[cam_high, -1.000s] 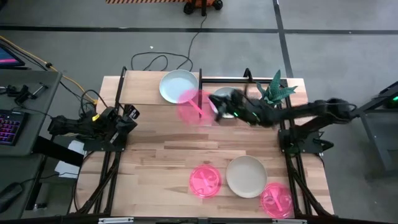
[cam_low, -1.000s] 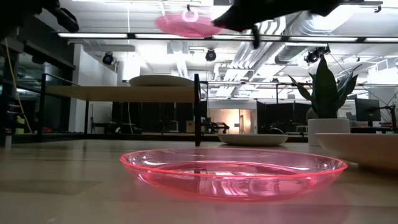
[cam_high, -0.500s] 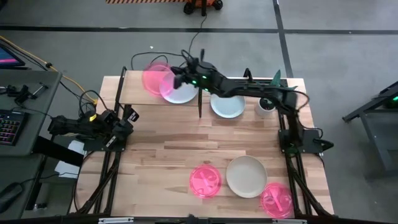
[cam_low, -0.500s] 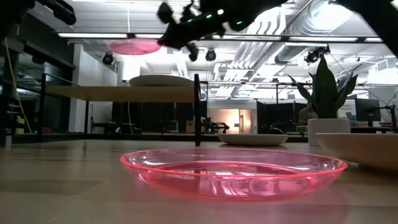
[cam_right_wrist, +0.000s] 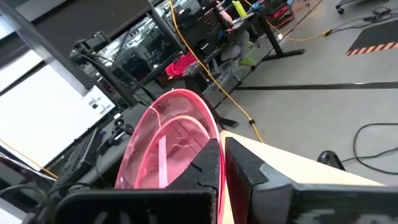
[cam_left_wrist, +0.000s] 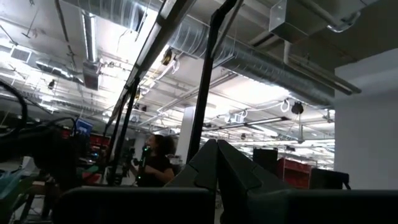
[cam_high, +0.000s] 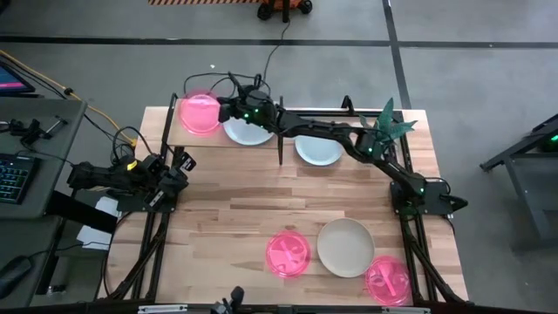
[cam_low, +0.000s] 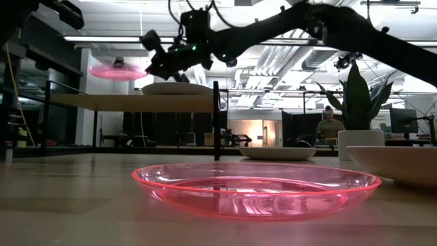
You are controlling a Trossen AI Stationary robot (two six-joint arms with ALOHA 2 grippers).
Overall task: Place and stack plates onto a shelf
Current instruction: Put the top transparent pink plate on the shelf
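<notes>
My right gripper [cam_high: 224,111] [cam_right_wrist: 222,146] reaches along the far edge and is shut on a translucent pink plate [cam_high: 200,113] [cam_low: 117,71]. The plate hangs in the air over the left end of the shelf [cam_high: 177,131] [cam_low: 123,102]. A pale blue-white plate [cam_high: 250,131] [cam_low: 177,88] lies flat on the shelf board beside it. A second pale plate [cam_high: 318,148] lies on the table right of the shelf's post. Two pink plates [cam_high: 287,254] [cam_high: 387,281] and a cream plate [cam_high: 345,247] lie near the near edge. My left gripper [cam_high: 185,159] [cam_left_wrist: 217,163] waits shut at the table's left edge. My right gripper pinches the pink plate's rim [cam_right_wrist: 208,138] on its right-hand side between the two fingers. The fingers come roughly level from the table's right. The plate is lifted clear, about level, above the shelf board.
A plant in a white pot [cam_high: 381,131] [cam_low: 358,140] stands at the far right. The shelf's black middle post [cam_high: 280,139] [cam_low: 216,119] rises beside the pale plates. A person [cam_low: 330,124] shows in the room behind. Bare plank table [cam_high: 235,205] lies in the middle.
My right gripper has swung toward the table's left along the far edge, carrying the pink plate from beside the shelf's middle post, over the pale plate, to above the shelf's left end. It has also come down toward the shelf board. The grip stayed shut.
</notes>
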